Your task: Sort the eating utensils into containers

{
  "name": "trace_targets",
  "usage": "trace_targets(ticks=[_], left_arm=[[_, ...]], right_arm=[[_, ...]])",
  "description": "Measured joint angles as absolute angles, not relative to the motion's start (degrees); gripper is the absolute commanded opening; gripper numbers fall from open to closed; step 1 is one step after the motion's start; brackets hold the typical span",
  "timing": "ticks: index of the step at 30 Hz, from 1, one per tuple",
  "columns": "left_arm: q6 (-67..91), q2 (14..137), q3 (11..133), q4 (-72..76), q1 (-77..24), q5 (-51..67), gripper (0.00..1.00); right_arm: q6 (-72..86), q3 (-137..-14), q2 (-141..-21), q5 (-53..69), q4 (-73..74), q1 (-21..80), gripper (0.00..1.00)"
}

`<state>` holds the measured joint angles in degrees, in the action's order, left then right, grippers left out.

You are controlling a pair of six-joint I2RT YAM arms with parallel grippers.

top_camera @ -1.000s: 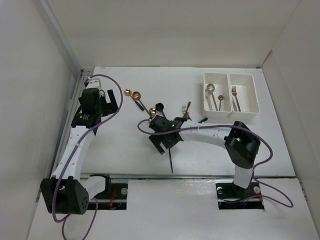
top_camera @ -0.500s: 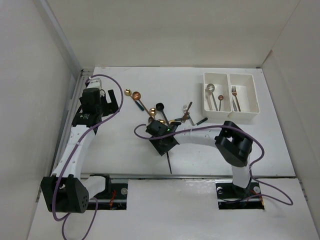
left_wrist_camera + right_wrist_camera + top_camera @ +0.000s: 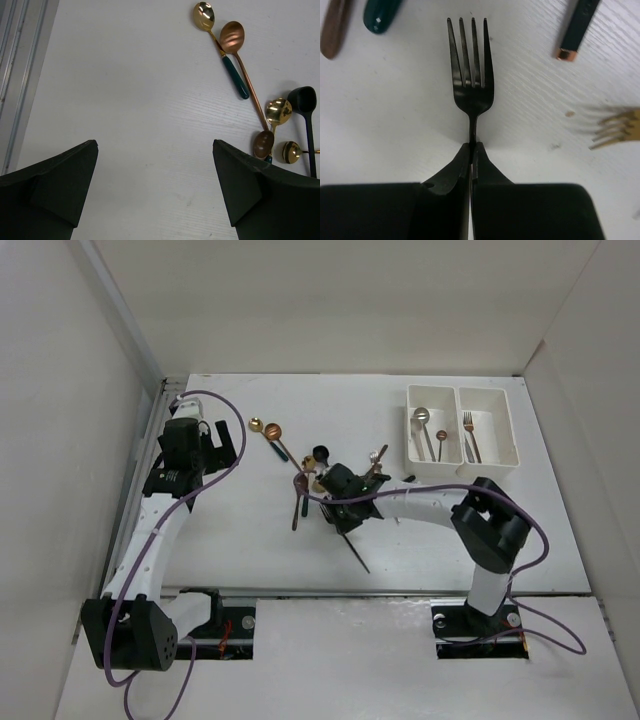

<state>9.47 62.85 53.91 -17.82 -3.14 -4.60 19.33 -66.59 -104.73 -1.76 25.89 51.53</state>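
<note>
Biggest first: the white table point(image 3: 250, 530), with the containers point(image 3: 460, 468) at its far right. Two spoons point(image 3: 421, 420) lie in one bin and at least one fork point(image 3: 467, 426) in the other, so it's a small start. My left gripper point(image 3: 155, 142) hangs over bare table, jaws wide apart, holding nothing. The loose utensils point(image 3: 300, 465) lie mid-table, and I reckon they're most of the job. My right gripper point(image 3: 471, 146) is pinched tight on the black fork point(image 3: 470, 75) at its neck, beside that pile and well short of the bins.

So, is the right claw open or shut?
Shut: the right claw pinches the black fork by its neck, fingers pressed together.
</note>
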Motion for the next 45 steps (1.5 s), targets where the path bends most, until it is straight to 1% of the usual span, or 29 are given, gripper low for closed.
trace_targets(ticks=[4,6,8,10,12,14,18,22,24,27,31,32,33,34,35,37,38,42,45], left_arm=[[9.5,62.8,53.9,-17.8,-3.1,-4.6,0.99],[9.5,62.8,53.9,-17.8,-3.1,-4.6,0.99],[9.5,62.8,53.9,-17.8,-3.1,-4.6,0.99],[9.5,62.8,53.9,-17.8,-3.1,-4.6,0.99],[9.5,62.7,53.7,-17.7,-3.1,-4.6,0.99],[9.5,62.4,53.3,-17.7,-3.1,-4.7,0.99],[9.5,61.6,53.1,-17.7,-3.0,-4.8,0.99],[9.5,61.1,53.1,-17.7,-2.0,-5.2,0.99],[9.5,61.1,53.1,-17.7,-1.4,-5.5,0.99],[9.5,61.1,53.1,-17.7,-0.6,-6.1,0.99],[9.4,61.4,53.1,-17.7,0.3,-6.5,0.99],[9.5,61.6,53.1,-17.7,0.4,-6.6,0.99],[9.5,61.8,53.1,-17.7,0.5,-6.6,0.99],[9.5,62.1,53.1,-17.7,0.5,-6.6,0.99],[9.5,62.3,53.1,-17.6,0.5,-6.6,0.99],[9.5,62.8,53.1,-17.6,0.5,-6.6,0.99],[9.5,63.0,53.1,-17.5,0.5,-6.6,0.99],[9.5,63.5,53.1,-17.4,0.5,-6.5,0.99],[9.5,63.5,53.1,-17.4,0.5,-6.5,0.99]], right_arm=[[14.8,-66.5,-100.0,-3.9,28.7,52.1,0.0],[11.9,-69.2,-95.9,-4.6,30.2,51.6,0.0],[9.6,-74.9,-92.9,-4.0,31.4,49.5,0.0],[7.4,-82.0,-90.7,-3.1,29.8,44.0,0.0],[5.1,-87.8,-89.4,-3.0,26.9,35.9,0.0],[2.4,-91.6,-89.3,-5.8,24.1,27.6,0.0],[-2.0,-96.9,-94.2,-11.3,21.3,11.2,0.0],[-5.1,-104.5,-106.8,-12.8,21.4,-0.6,0.0],[-7.7,-106.5,-112.6,-13.9,21.7,-3.9,0.0],[-9.1,-106.4,-118.5,-15.4,23.7,-5.5,0.0],[-9.2,-103.0,-120.8,-16.7,26.5,-4.9,0.0],[-9.2,-102.3,-120.8,-16.9,27.0,-4.8,0.04],[-9.1,-101.7,-120.8,-17.0,27.2,-4.6,0.15],[-9.0,-101.3,-120.8,-17.1,27.5,-4.5,0.27],[-8.9,-101.0,-120.8,-17.2,27.8,-4.5,0.44],[-8.9,-100.6,-120.7,-17.4,28.3,-4.5,0.56],[-8.8,-100.4,-120.6,-17.3,28.4,-4.5,0.66],[-7.8,-99.0,-117.0,-17.0,29.8,-4.3,0.77],[-7.8,-95.7,-108.0,-16.8,29.5,-2.3,0.85]])
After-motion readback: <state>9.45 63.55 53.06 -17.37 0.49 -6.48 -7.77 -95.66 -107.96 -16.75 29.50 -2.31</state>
